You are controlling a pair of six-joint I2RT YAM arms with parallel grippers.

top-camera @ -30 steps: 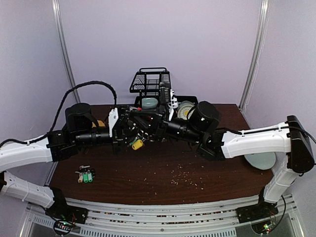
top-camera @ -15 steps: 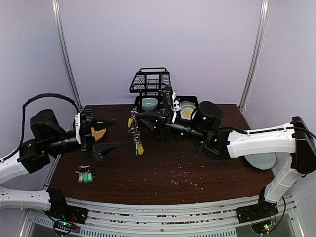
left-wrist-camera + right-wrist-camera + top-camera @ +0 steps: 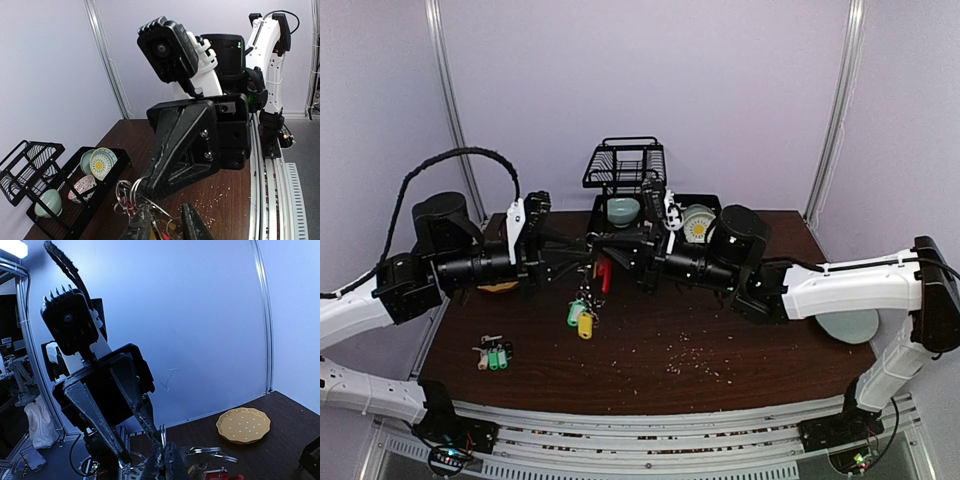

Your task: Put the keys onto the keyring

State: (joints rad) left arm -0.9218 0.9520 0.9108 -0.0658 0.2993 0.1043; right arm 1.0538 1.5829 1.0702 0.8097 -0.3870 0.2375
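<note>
Above mid-bench, both arms reach almost level toward each other, left arm from the left, right arm from the right, wrists high. Their tips meet in front of the rack [image 3: 625,162].

Right end effector [image 3: 600,244]: fingers pressed together, pinching the metal loop of the keyring [image 3: 603,272], which hangs off the bench [image 3: 720,340] just below the tips, red tag showing.

Left end effector [image 3: 582,252]: fingers [image 3: 192,225] stand a little apart with ring wire and keys between them in the left wrist view. Cannot tell whether they grip.

Counts:
- arms: two
- keyring: one, in the air
- tags dangling from it: three seen, one green tag [image 3: 575,312], one yellow tag [image 3: 586,325], one red tag; silver keys in the cluster too tangled to count
- loose keys [image 3: 495,356]: one small bunch lying near the front-left of the bench, well apart from the keyring; two green tags and one pale one
- rack: one, at the back
</note>
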